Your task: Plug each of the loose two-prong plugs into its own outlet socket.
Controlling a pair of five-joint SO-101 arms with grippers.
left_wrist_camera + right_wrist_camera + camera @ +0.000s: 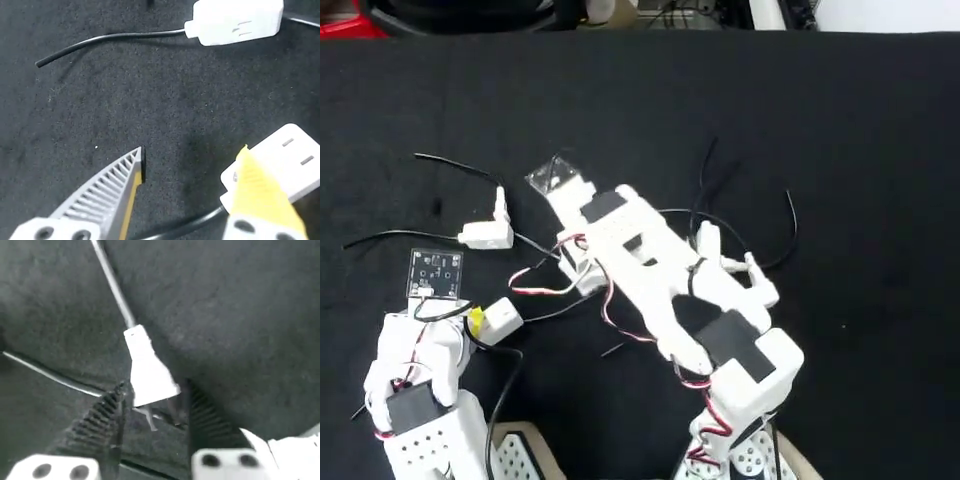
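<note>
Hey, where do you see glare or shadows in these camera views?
High view: a glint sits at the right gripper, while the black cloth gives no glare. Left wrist view: the white socket is lit very bright. Right wrist view: the plug is bright, the cloth beside it shaded.

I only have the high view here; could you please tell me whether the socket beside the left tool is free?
Observer: Yes. In the left wrist view the near socket, beside the open left tool, shows two empty slots.
Operator: Thank you. And the other one, further out?
Observer: The far socket also shows two empty slots on its face.
Operator: And what is at the right arm's end?
Observer: A white plug lies within the right tool, its prongs pointing back towards the wrist camera.
</note>
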